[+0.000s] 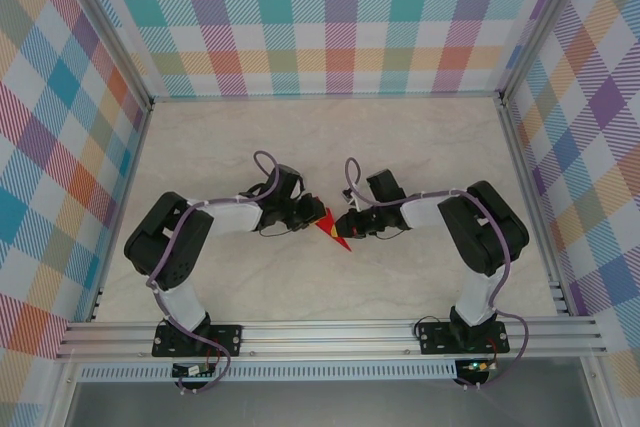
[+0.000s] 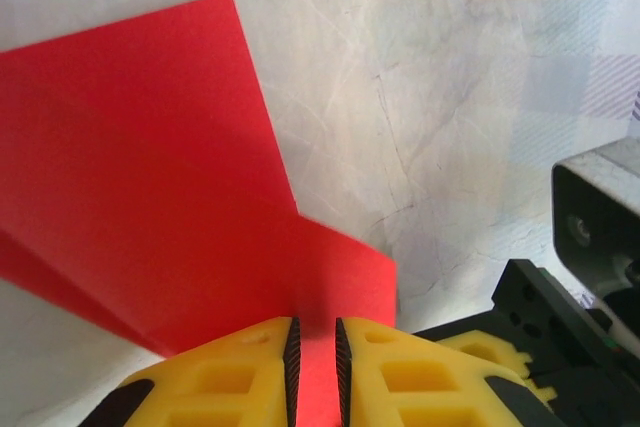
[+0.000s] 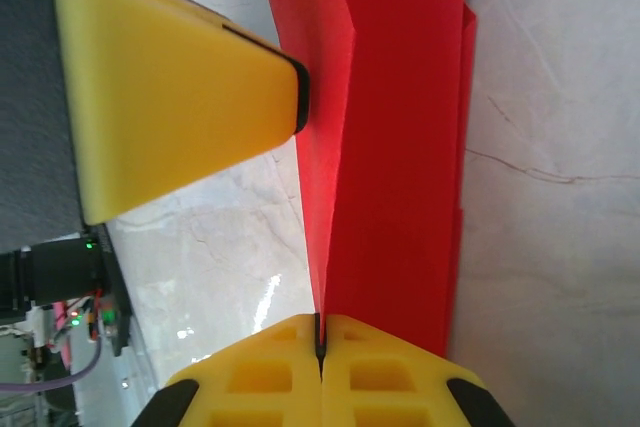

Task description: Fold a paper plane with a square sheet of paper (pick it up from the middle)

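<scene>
Square sheet of paper (image 1: pixel 328 226), bright red and already creased into overlapping layers, sits at the middle of the marbled table (image 1: pixel 400 137), caught between both claws so that one can hold it steady while the other works a crease; whether it touches the table I cannot tell. The left gripper (image 1: pixel 316 217) is part open at it: in the left wrist view its yellow fingers (image 2: pixel 400 372) stand close together with a strip of the red sheet (image 2: pixel 150 167) showing in the narrow slot between the black pads. The right gripper (image 1: pixel 347 225) is pressed fully together, and in its wrist view a folded edge of the paper (image 3: pixel 400 147) runs straight down into the seam between its fingers (image 3: pixel 400 377), which looks like a pinch meant to sharpen or hold a fold. One of the right gripper's fingers touches the sheet's other face there. Both arms are bent with elbows swung outward and forearms turned inward, so the two claws meet almost nose to nose, low over the table.
</scene>
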